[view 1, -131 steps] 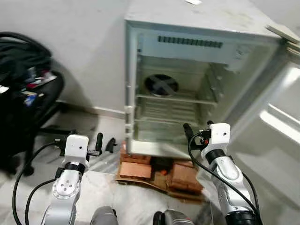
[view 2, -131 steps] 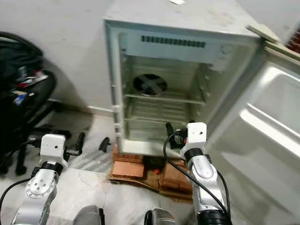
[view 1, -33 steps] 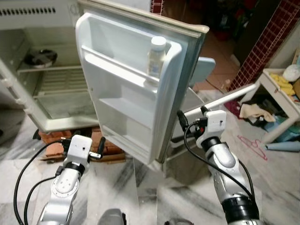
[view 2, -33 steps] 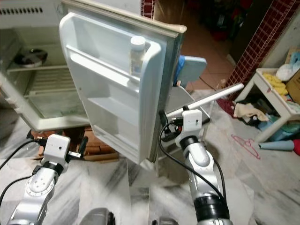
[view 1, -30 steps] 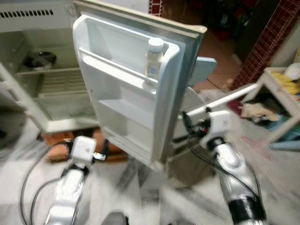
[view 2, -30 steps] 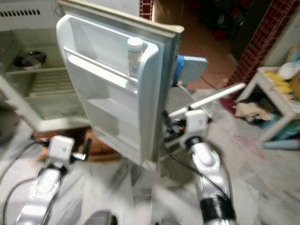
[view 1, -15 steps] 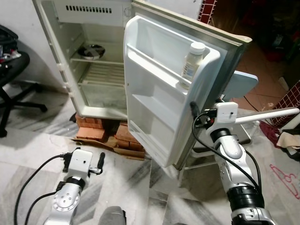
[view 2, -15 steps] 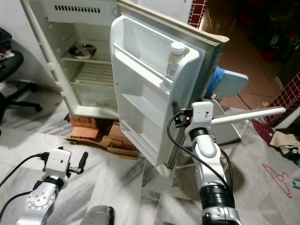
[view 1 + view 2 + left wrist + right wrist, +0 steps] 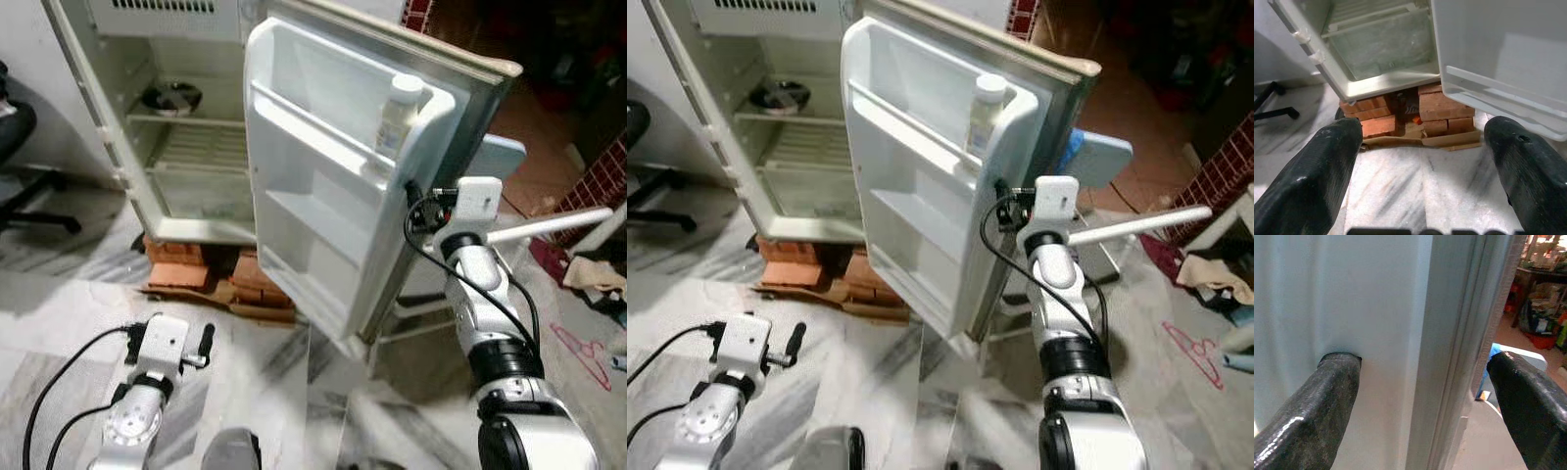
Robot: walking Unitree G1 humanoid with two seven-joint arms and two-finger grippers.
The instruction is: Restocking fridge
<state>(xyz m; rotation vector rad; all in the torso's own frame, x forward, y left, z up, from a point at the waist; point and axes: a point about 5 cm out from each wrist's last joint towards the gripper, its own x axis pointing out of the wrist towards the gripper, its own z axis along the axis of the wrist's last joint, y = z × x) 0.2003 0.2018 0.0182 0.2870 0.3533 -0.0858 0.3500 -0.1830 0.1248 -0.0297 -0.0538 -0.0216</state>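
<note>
Since half a second ago our right gripper (image 9: 1420, 396) has come up against the free edge of the fridge door (image 9: 323, 186); before, it hung a little short of that edge. Our head camera has also shifted, so the whole scene sits differently in view, and we do not count that as the fridge moving.

Now our right gripper's fingers stand wide apart, straddling the door's edge: one finger (image 9: 1312, 401) presses against the white inner liner, while the other finger (image 9: 1533, 401) hangs on the outer side, clear of the door as far as we can tell. The door itself stands open, swung out toward us from the fridge (image 9: 157, 117). On its upper shelf a white bottle (image 9: 397, 116) stands upright in the corner near the free edge. Inside the fridge cabinet we see a dark round dish (image 9: 163, 97) on the upper wire shelf. The fridge rests on bricks (image 9: 1444, 110) laid over cardboard on the marble floor (image 9: 69, 304).

Our left gripper (image 9: 1420, 147) hangs low over the floor, its fingers spread apart and holding nothing, pointed toward the bricks. Behind the door stands a blue chair (image 9: 1097, 157).
</note>
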